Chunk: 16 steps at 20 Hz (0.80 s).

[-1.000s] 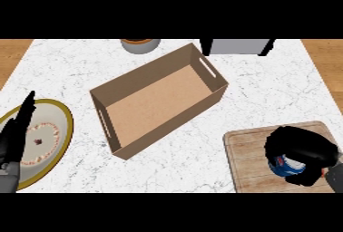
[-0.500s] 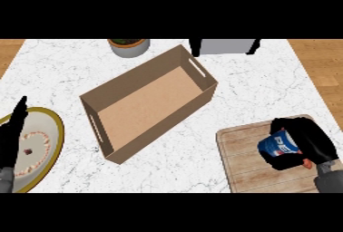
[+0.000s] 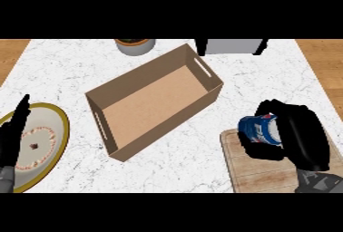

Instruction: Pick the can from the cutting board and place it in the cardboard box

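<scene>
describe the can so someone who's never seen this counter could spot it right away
Start from the open cardboard box at the counter's middle, then look right to the wooden cutting board. Above its top-left corner, the right robot hand curls around the can, the only blue thing here.

At the right of the frame a black hand (image 3: pixel 300 136) is curling round a blue can (image 3: pixel 259 129) with white and red markings, over a pale wooden cutting board (image 3: pixel 254 170) showing faint grain lines. A plain brown cardboard box (image 3: pixel 155 100) is sitting mid-frame on a white counter (image 3: pixel 80 68) veined in grey. At the left edge another black hand (image 3: pixel 12 136) is showing over a cream plate (image 3: pixel 40 145) with a gold rim and a ring of red marks.
</scene>
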Each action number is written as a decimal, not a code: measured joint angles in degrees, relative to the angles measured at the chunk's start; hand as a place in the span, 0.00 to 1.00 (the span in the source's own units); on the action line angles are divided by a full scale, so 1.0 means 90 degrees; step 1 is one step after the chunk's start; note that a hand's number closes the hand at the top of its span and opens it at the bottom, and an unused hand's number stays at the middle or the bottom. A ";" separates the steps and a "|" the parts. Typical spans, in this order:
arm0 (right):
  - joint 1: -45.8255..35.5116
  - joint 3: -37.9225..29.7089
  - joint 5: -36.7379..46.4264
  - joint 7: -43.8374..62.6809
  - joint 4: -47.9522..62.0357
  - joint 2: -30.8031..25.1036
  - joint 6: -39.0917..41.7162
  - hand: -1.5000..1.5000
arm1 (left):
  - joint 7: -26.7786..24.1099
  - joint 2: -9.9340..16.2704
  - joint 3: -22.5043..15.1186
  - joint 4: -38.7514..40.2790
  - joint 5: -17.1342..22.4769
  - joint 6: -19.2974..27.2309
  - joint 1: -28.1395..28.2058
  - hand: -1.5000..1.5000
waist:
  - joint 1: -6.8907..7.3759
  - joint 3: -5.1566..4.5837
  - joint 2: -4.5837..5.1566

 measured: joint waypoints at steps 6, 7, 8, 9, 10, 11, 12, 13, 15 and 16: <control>-0.0926 0.0564 0.0406 0.1026 -0.0604 0.0911 0.0861 1.00 | 0.0051 -0.0130 -0.0051 0.0027 -0.0151 -0.0037 -0.0226 0.50 | 0.0165 0.0014 0.0058; -0.1110 0.0595 0.0377 0.1172 -0.0630 0.1089 0.1011 1.00 | 0.0027 -0.0167 -0.0058 0.0061 -0.0181 -0.0032 -0.0250 0.50 | 0.0177 0.0015 0.0064; -0.1368 0.0589 0.0347 0.1270 -0.0528 0.1282 0.1090 1.00 | -0.0043 -0.0198 -0.0055 0.0146 -0.0203 -0.0036 -0.0281 0.50 | 0.0193 0.0016 0.0070; -0.1582 0.0562 0.0316 0.1385 -0.0431 0.1469 0.1163 1.00 | -0.0084 -0.0174 -0.0016 0.0176 -0.0205 -0.0070 -0.0300 0.50 | 0.0205 0.0015 0.0074; -0.1804 0.0520 0.0259 0.1490 -0.0340 0.1658 0.1227 1.00 | -0.0020 -0.0210 -0.0038 0.0138 -0.0233 -0.0056 -0.0324 0.50 | 0.0218 0.0017 0.0077; -0.2072 0.0524 0.0266 0.1628 -0.0139 0.1854 0.1195 1.00 | -0.0015 -0.0245 -0.0056 0.0111 -0.0261 -0.0043 -0.0310 0.50 | 0.0240 0.0018 0.0080; -0.2342 0.0482 0.0221 0.1740 0.0037 0.2012 0.1199 1.00 | -0.0050 -0.0261 -0.0041 0.0171 -0.0271 -0.0055 -0.0335 0.50 | 0.0247 0.0018 0.0084; -0.2551 0.0401 0.0197 0.1738 0.0312 0.2136 0.1054 1.00 | -0.0105 -0.0247 -0.0003 0.0167 -0.0254 -0.0090 -0.0291 0.50 | 0.0265 0.0018 0.0087; -0.3062 0.0240 0.0043 0.1807 0.0930 0.2310 0.0822 1.00 | -0.0095 -0.0338 -0.0041 0.0190 -0.0308 -0.0066 -0.0345 0.50 | 0.0287 0.0019 0.0097; -0.3292 0.0221 -0.0063 0.1924 0.1123 0.2370 0.0764 1.00 | -0.0020 -0.0342 -0.0050 0.0149 -0.0333 -0.0083 -0.0375 0.50 | 0.0289 0.0020 0.0098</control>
